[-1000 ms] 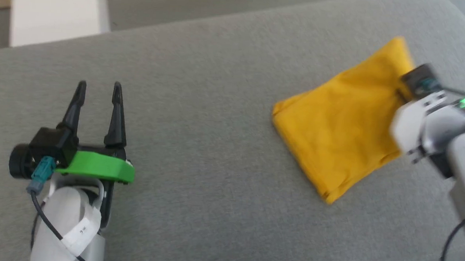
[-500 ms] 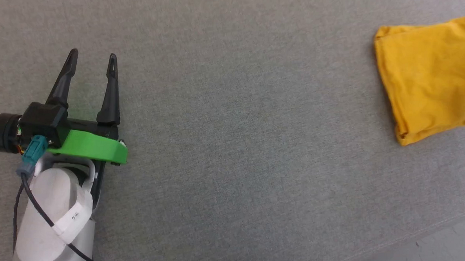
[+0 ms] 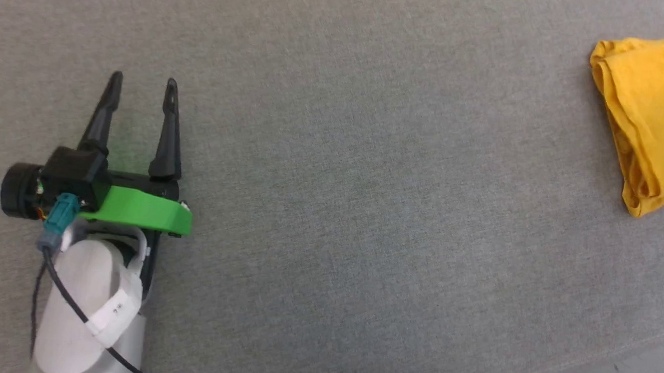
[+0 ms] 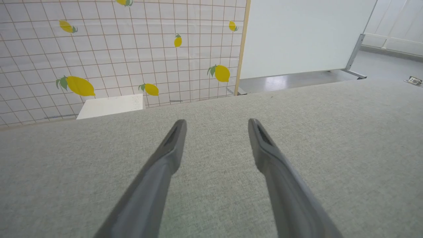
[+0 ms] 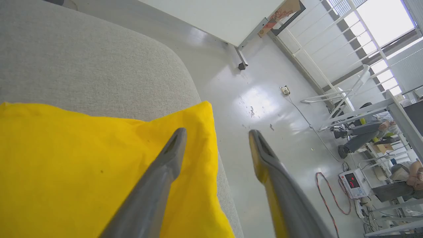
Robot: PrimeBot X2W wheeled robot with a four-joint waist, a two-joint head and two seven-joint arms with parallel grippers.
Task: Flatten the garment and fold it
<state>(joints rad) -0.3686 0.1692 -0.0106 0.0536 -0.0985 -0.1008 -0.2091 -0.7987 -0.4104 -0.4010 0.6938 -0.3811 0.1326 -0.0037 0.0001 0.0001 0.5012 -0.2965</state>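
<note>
Garment: a bright yellow T-shirt [image 3: 649, 110] is seen folded into a thick bundle, with stacked layers showing along one edge; only plain yellow cloth is shown.
Garment's place: it is laid flat on the grey fabric surface [image 3: 331, 209], at that surface's right end as the head view has it, and is cut off by the picture's edge. In the right wrist view one corner is seen close to the surface's rounded rim.
Right gripper [image 5: 216, 138]: its two dark fingers are spread wide and nothing is pinched between them. One finger is held above the garment at the surface's rim; the other is seen past that rim, over the floor. Whether cloth is touched cannot be told.
Left gripper [image 3: 143, 83]: it is held over the left part of the surface, well apart from the garment. Its fingers are parted, with bare grey fabric between them, and nothing is gripped.
Beyond the surface's far edge: a tiled wall printed with lemons [image 4: 99, 49], a small white box [image 4: 110, 105] and a white panel [image 4: 304, 36] are seen.
Beyond the surface's right rim: a glossy pale floor [image 5: 264, 99] is shown, with a small device with red digits [image 5: 353, 181] standing on it.
</note>
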